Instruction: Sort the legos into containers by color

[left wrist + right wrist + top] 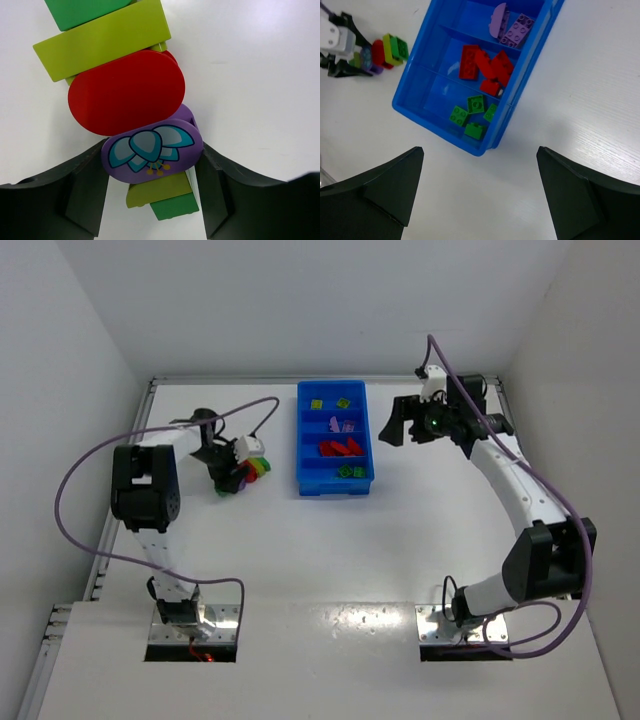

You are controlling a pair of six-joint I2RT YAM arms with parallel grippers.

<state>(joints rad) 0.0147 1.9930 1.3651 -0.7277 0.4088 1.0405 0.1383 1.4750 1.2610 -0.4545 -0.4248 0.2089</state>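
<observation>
White tabletop point(300, 560) carries everything, with the blue tray point(335, 490) standing well out from the arm bases and a stacked lego cluster point(256, 468) just to its left, apart from it.

The left gripper point(151, 175) is closed on the purple brick point(150, 147), a rounded piece printed with a flower, one finger against each side. That brick sits mid-stack: a red rounded brick point(125, 92), a yellow-green brick point(102, 42) and a green brick point(80, 12) lie beyond it, and more yellow-green and green show beneath. A lift would probably bring the whole stack, so the pieces likely need prying apart first. The grip looks centred, but the brick's curved ends could let it twist, so a slow, straight pull seems wise. The right gripper point(479, 165), wide open and empty, hovers beside the tray's right side and could brace the rest.

The purple brick belongs in the purple compartment point(470, 17), second from the far end; red bricks point(487, 67) and green bricks point(472, 112) fill the next two, and yellow-green ones point(330, 402) the farthest.

Plain white walls point(300, 300) close in the table on three sides.
</observation>
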